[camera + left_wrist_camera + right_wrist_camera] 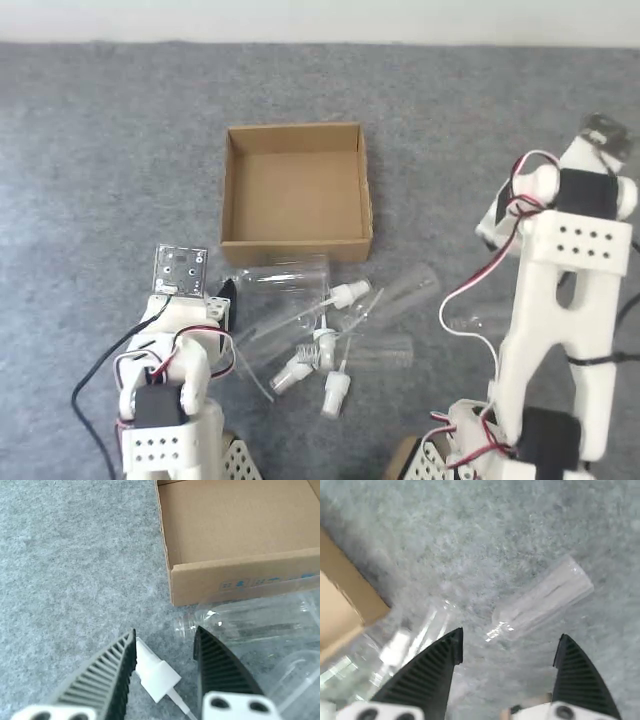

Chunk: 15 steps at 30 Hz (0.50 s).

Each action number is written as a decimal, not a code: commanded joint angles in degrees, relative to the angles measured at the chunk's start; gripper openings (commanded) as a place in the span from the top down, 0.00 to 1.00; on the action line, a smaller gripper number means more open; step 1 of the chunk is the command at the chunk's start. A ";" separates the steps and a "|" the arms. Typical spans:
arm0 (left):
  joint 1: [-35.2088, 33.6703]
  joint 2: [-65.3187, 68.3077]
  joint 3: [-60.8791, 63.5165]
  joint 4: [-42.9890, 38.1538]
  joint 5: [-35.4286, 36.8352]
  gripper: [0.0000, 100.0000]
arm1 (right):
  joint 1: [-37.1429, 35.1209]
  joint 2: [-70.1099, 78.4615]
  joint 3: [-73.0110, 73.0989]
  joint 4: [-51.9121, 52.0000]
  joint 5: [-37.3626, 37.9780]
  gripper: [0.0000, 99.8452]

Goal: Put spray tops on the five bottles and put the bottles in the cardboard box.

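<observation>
Left tool [165,631] gapes over a spray top [157,672] (seemingly untouched); right tool [511,634] spread wide.

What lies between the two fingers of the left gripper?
A white spray top lies on the carpet between the open fingers of the left gripper, in the left wrist view.

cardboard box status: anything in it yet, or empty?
Empty. In the high view the cardboard box has a bare floor; the clear bottles lie on the carpet outside its near wall.
</observation>
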 commanded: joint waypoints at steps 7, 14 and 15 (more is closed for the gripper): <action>-0.26 -0.88 -1.10 -0.26 -0.35 0.82 | -0.22 -4.18 4.92 2.15 30.24 0.74; -0.26 -0.88 -1.10 -0.26 -0.35 0.82 | -0.22 -4.18 5.89 1.54 47.03 0.74; -0.26 -0.88 -1.10 -0.26 -0.35 0.82 | -0.22 -4.18 5.89 1.63 49.05 0.74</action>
